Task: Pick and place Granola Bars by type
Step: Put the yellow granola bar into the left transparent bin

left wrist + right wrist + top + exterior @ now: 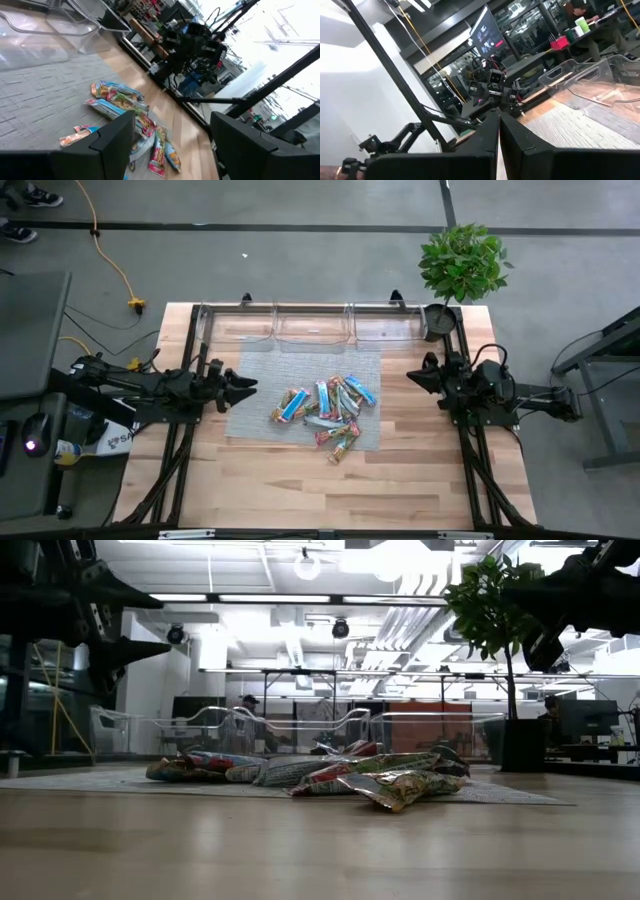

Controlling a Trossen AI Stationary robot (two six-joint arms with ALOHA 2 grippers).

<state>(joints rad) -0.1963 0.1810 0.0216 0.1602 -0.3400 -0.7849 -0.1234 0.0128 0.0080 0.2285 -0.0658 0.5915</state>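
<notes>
Several granola bars (328, 408) in shiny blue, pink and yellow-green wrappers lie in a loose heap on a grey mat (260, 375) at the table's middle; the heap also shows in the low view (320, 772) and the left wrist view (125, 107). My left gripper (250, 385) hovers open at the mat's left edge, pointing level toward the bars, with nothing between its fingers. My right gripper (412, 378) is shut, raised at the mat's right side, and touches nothing.
Three clear plastic bins (312, 325) stand in a row along the table's far edge. A potted plant (455, 270) sits at the far right corner. Bare wood (300, 480) lies between the mat and the near edge.
</notes>
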